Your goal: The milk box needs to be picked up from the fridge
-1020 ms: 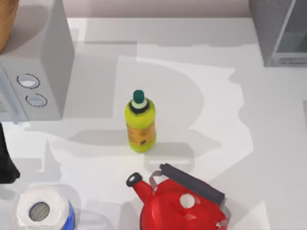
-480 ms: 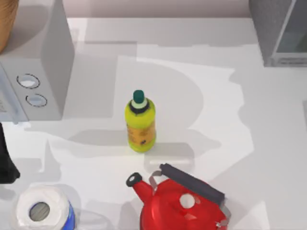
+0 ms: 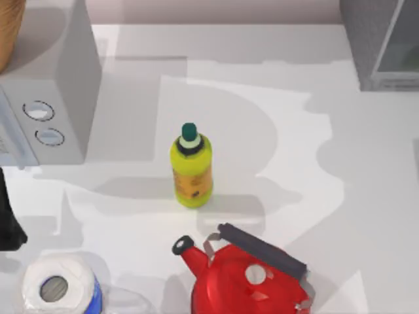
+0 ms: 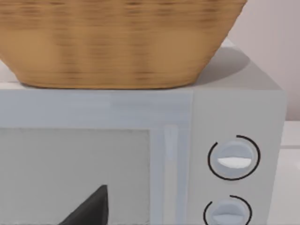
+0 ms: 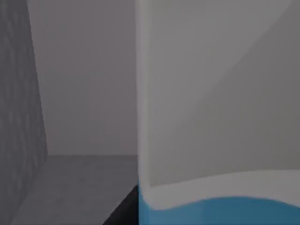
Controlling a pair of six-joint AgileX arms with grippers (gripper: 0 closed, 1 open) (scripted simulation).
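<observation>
Close in on the milk box (image 5: 218, 112), inside the fridge (image 3: 380, 42) at the table's far right.
Whether the right gripper's fingers grip it, I cannot tell; a skewed or loose hold could tip it against the fridge wall.

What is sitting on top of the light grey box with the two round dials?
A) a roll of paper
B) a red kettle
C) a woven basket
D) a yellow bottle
C: in the left wrist view a tan woven basket rests on the roof of the light grey box, above its two dials.
</observation>
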